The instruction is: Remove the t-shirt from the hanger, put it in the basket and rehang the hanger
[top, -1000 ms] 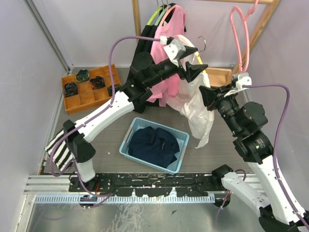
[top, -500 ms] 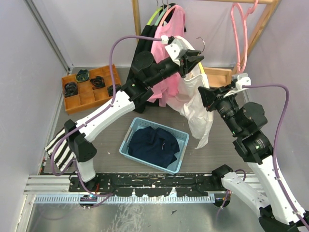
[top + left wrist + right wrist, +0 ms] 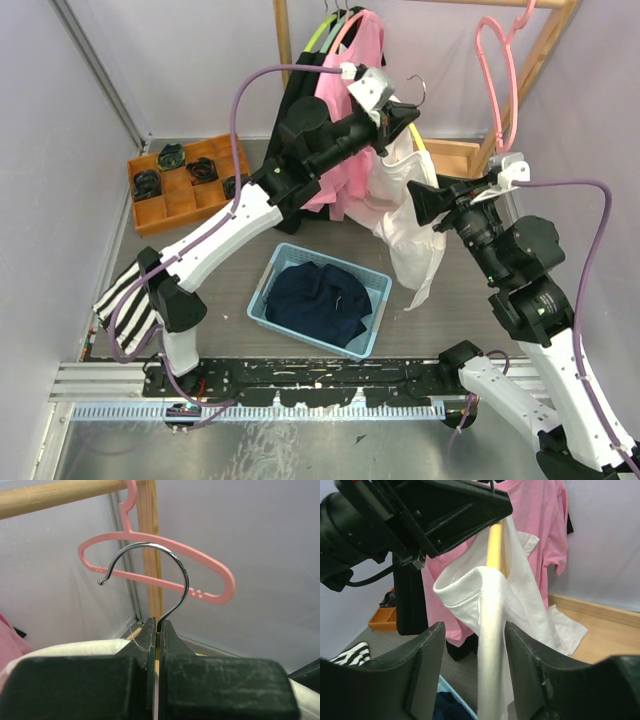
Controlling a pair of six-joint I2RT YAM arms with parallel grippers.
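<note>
A white t-shirt (image 3: 410,220) hangs on a yellow hanger (image 3: 427,152) with a metal hook (image 3: 421,88), in front of the clothes rack. My left gripper (image 3: 398,118) is shut on the neck of the hook (image 3: 172,565), and its jaws (image 3: 157,630) meet just under the curve. My right gripper (image 3: 428,198) stands open beside the shirt's shoulder. In the right wrist view the white t-shirt (image 3: 525,595) drapes off the yellow hanger arm (image 3: 494,547). A pale blurred strip runs down between the right gripper's (image 3: 475,635) jaws and touches neither.
A blue basket (image 3: 262,300) holding a dark garment sits on the table below. A pink t-shirt (image 3: 345,90) and dark clothes hang on the rack behind, and an empty pink hanger (image 3: 495,60) at the right. At the left stand an orange tray (image 3: 185,190) and a striped cloth (image 3: 125,310).
My left gripper has closed on the hanger's hook and moved slightly sideways. My right gripper has opened, and the white cloth now lies loose between its jaws.
</note>
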